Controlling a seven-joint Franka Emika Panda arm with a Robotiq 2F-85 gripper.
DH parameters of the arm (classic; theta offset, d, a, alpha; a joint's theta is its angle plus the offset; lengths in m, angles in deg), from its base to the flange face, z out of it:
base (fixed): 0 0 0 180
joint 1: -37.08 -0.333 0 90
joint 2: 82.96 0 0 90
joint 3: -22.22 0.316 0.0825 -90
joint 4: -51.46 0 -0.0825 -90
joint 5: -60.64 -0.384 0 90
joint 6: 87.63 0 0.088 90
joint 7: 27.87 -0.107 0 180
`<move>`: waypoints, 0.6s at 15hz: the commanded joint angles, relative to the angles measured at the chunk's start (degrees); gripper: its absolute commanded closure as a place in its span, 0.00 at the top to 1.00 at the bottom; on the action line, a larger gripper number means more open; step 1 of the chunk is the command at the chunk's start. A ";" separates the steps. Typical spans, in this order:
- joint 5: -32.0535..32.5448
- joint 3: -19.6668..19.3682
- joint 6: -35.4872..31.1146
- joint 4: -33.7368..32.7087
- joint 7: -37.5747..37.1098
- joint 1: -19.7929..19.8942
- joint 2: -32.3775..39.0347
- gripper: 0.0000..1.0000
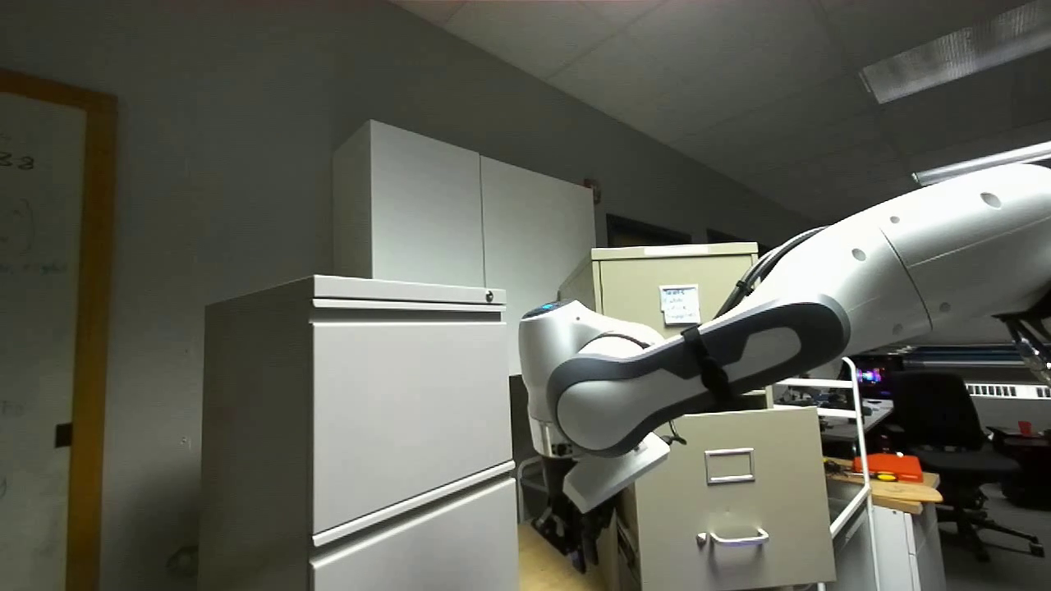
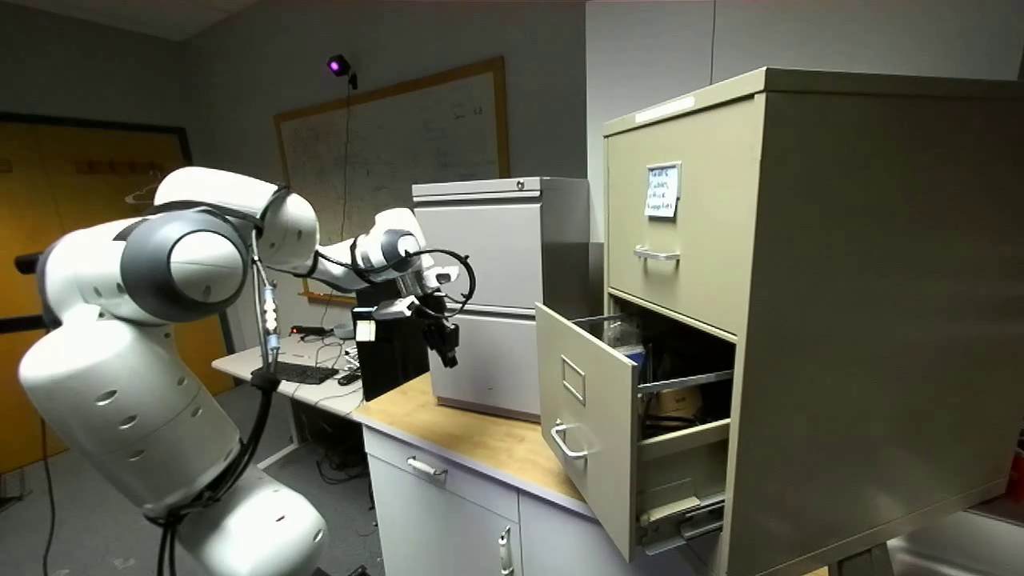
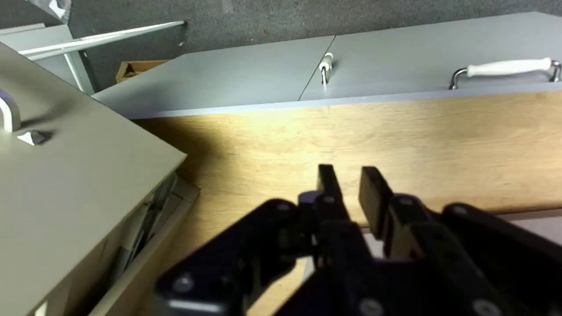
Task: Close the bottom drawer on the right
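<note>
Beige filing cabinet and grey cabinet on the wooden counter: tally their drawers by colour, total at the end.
Beige: 2 (shut upper drawer, open bottom drawer)
Grey: 2 (upper grey drawer, lower grey drawer; both shut)
Total: 4 drawers

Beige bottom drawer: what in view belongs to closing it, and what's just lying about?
Part of the job:
bottom drawer, standing open
its metal pull handle
fingers, slightly apart

Not part of it:
upper beige drawer, shut
pale grey drawer cabinet
black keyboard
red-orange case
black office chair
wood-framed whiteboard
</note>
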 commanded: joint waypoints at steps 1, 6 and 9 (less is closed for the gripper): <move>1.70 -2.12 -2.61 2.70 -4.22 2.48 -1.02 0.00; 3.20 -5.30 -6.59 5.52 -9.11 6.86 0.28 0.00; 4.38 -6.84 -9.72 6.34 -13.34 9.36 1.09 0.00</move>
